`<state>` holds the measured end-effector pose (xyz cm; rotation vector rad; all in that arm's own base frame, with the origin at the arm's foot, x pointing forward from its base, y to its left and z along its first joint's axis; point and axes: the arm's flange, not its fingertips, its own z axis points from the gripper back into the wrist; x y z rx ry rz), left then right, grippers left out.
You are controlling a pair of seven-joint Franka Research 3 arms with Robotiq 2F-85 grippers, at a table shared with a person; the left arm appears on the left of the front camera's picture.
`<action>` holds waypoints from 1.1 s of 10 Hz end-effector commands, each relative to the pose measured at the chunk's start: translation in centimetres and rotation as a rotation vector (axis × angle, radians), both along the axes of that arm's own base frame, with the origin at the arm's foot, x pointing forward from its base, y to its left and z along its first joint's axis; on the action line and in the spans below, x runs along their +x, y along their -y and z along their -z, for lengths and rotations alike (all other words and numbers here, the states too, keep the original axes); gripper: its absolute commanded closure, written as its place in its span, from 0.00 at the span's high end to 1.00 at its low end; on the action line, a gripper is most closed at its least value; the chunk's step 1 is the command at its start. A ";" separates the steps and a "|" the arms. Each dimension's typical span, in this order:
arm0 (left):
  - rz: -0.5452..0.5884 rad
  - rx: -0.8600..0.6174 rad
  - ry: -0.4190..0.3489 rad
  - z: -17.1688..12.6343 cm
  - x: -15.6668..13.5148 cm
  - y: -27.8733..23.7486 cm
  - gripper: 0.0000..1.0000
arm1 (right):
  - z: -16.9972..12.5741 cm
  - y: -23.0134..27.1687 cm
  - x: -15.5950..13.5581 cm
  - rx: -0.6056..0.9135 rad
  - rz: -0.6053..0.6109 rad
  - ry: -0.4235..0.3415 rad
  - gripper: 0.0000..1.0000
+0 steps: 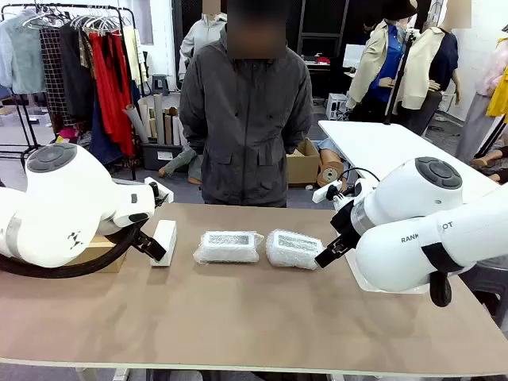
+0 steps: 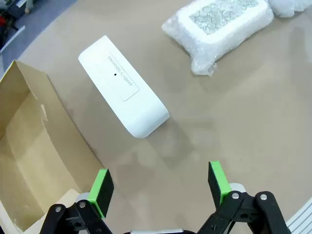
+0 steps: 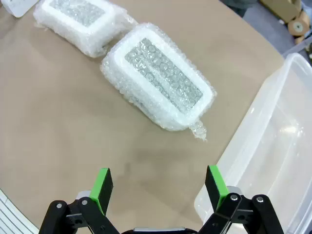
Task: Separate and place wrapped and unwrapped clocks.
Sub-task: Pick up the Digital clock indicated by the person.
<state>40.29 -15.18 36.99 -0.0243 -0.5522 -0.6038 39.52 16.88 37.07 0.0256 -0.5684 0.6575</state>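
Right, status from the room, big stuff first. Table: brown top, with all the items in the far half. Person stands at 12 o'clock of the table centre in a grey jacket, arms drawn back behind the body.

Left arm comes in from 9 o'clock, with the elbow joint high and the wrist tipped down at the table. Right arm comes in from 3 o'clock in a mirrored pose, its wrist angled down and inward.

Clear tub sits at the right table edge, at 3 o'clock of the right gripper in its wrist view. Cardboard box is open-topped, at 9 o'clock of the left gripper in that arm's wrist view.

The clocks sit in one row across the table. Middle wrapped clock and right wrapped clock are both in bubble wrap, grey faces up and just beside each other; can't tell if the wraps touch. Bare white clock is at the left end, near the box but apart from it, SNOOZE/LIGHT panel up.

Left gripper hovers over bare table, jaws spread wide, with nothing between the green pads. The white clock is at 11 o'clock of it, not touching. Right gripper is the same: jaws wide, empty. The right wrapped clock is at 12 o'clock of it, apart.
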 end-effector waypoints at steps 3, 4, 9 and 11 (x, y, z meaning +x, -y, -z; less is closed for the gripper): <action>0.000 0.000 0.000 0.0 0.0 0.0 1.00 | 0.0 0.0 0.0 0.000 0.000 0.000 1.00; 0.000 0.000 0.000 0.0 0.0 0.0 1.00 | 0.0 0.0 0.0 0.000 0.000 0.000 1.00; 0.000 0.000 0.000 0.0 0.0 0.0 1.00 | 0.0 0.0 0.0 0.000 0.000 0.000 1.00; 0.000 0.000 0.000 0.0 0.0 0.0 1.00 | 0.0 0.0 0.0 0.000 0.000 0.000 1.00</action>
